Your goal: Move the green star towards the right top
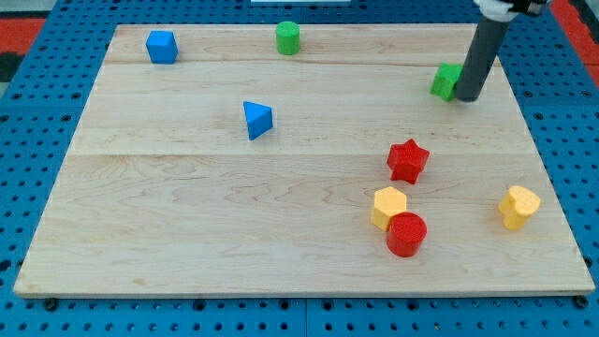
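The green star (445,80) lies near the view's top right of the wooden board (187,206), partly hidden by the dark rod. My tip (467,97) rests on the board right against the star's right side. The green cylinder (287,37) stands at the view's top, left of the star.
A blue block (162,46) sits at the top left and a blue triangle (256,119) left of centre. A red star (408,160), a yellow hexagon (389,207) and a red cylinder (406,234) cluster at the lower right. A yellow block (518,206) lies near the right edge.
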You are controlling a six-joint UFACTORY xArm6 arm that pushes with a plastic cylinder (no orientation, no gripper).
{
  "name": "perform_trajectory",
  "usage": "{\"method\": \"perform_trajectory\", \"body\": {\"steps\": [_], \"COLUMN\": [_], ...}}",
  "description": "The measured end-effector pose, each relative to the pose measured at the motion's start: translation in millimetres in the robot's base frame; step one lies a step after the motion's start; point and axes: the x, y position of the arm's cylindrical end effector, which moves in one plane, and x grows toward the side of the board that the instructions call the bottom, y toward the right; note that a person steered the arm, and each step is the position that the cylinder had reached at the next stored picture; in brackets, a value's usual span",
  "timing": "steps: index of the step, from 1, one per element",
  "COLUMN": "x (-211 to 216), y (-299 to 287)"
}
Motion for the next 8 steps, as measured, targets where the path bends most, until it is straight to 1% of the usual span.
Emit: {"method": "perform_trajectory", "body": {"steps": [1,2,3,4,5,6,7,8], "x": [-38.6,-39.7,-34.6,-13.3,4.1,-22.3,-53.7,-66.8], "y": [0.8,-62.4,-68.7,-73.9,-95.1,-118.1,-103.4,-72.3]}}
